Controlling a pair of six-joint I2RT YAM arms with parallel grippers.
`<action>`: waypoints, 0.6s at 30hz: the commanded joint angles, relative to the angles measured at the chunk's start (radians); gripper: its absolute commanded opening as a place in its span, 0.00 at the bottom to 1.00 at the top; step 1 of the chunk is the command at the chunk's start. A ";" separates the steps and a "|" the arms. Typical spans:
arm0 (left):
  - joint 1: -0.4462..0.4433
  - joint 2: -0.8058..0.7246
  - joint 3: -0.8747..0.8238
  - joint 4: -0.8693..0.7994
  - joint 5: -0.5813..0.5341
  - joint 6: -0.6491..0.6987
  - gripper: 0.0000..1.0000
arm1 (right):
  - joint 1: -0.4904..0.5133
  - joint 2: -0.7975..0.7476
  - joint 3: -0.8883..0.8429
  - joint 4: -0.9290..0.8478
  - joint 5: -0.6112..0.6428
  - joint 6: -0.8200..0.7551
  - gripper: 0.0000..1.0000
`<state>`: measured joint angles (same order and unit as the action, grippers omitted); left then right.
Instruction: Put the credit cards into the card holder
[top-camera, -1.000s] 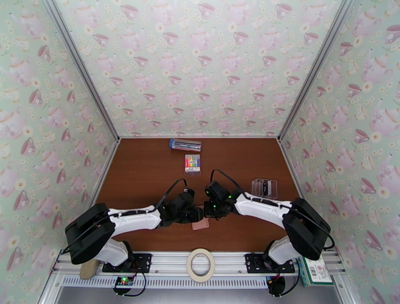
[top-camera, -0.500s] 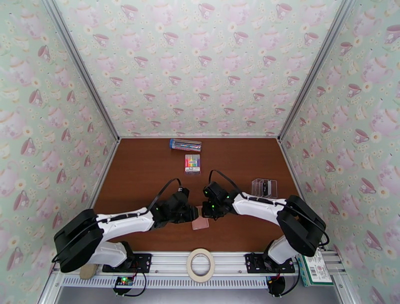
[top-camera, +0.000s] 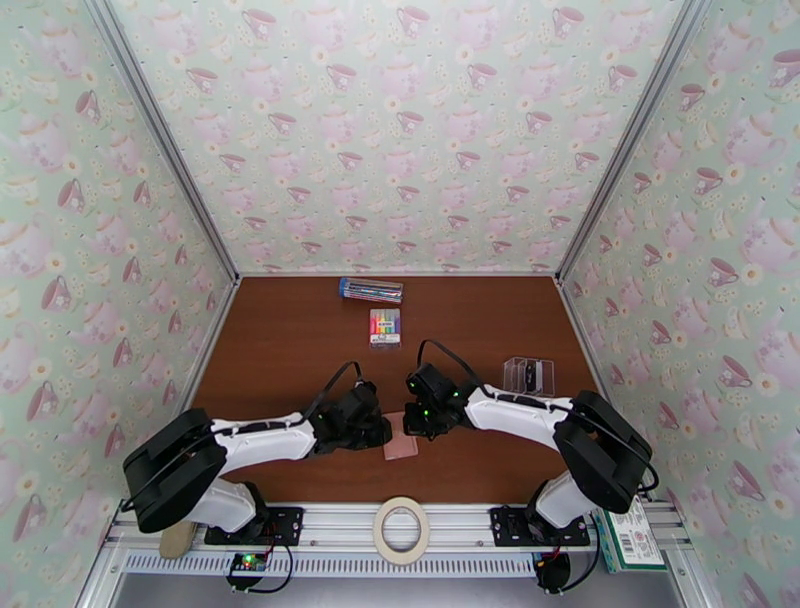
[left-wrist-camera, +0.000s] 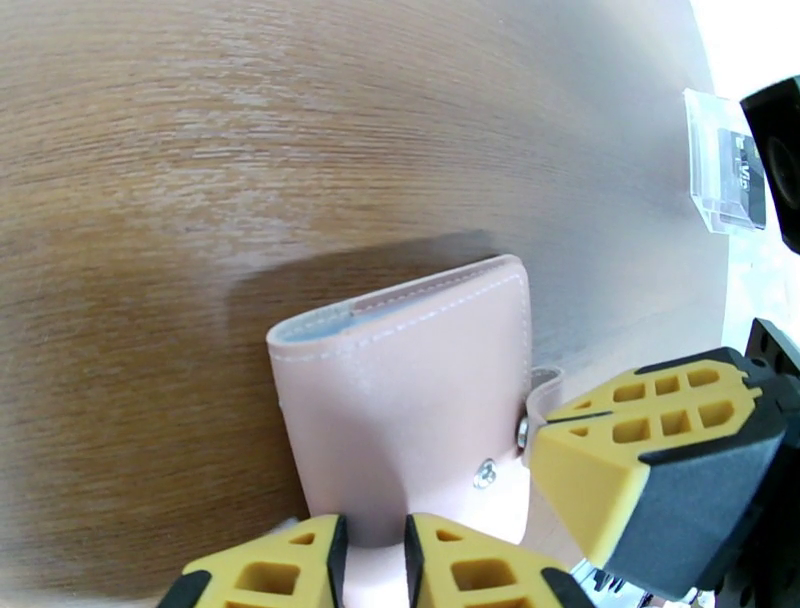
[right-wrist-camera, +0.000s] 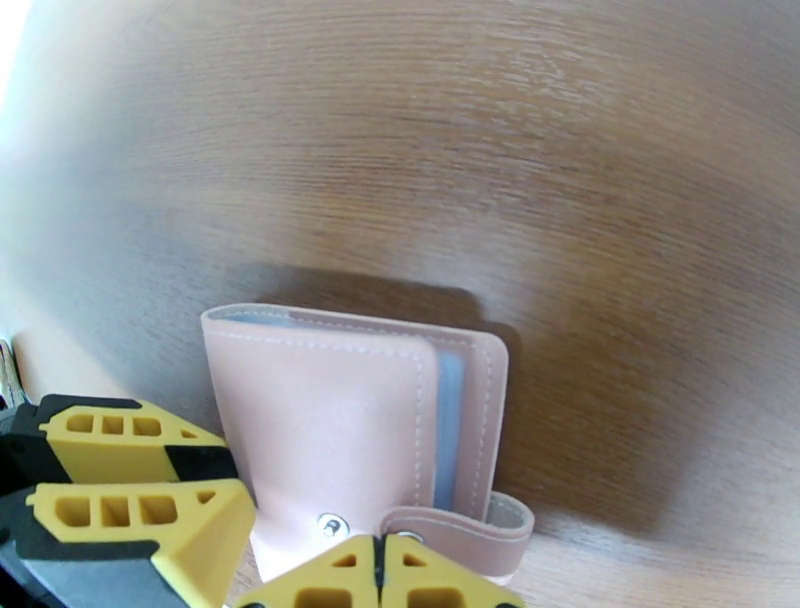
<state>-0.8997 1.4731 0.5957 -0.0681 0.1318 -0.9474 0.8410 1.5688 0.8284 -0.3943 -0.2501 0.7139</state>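
The card holder (top-camera: 402, 450) lies closed on the surface (top-camera: 300, 350) between both wrists, partly hidden from above. The left gripper (left-wrist-camera: 375, 535) straddles its near edge, fingers narrowly parted; I cannot tell whether they clamp it. The right gripper (right-wrist-camera: 378, 560), clenched, touches the holder beside its snap.

The pink holder (top-camera: 402, 448) lies folded, strap unsnapped, between the left pincer (left-wrist-camera: 372, 560) and right pincer (right-wrist-camera: 378, 575); the cards (top-camera: 530, 376) stand on edge well beyond the right one.
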 joint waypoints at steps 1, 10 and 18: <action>0.001 0.041 0.017 -0.003 0.018 -0.008 0.25 | -0.001 -0.024 0.005 -0.038 0.006 0.003 0.00; -0.001 0.059 0.030 -0.020 0.011 -0.005 0.25 | -0.002 -0.058 0.037 -0.095 0.002 -0.022 0.00; -0.007 0.059 0.026 -0.002 0.010 -0.005 0.24 | 0.004 -0.039 0.049 -0.069 -0.024 -0.013 0.00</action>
<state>-0.9001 1.5047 0.6197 -0.0597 0.1387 -0.9474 0.8413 1.5295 0.8459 -0.4622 -0.2516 0.7033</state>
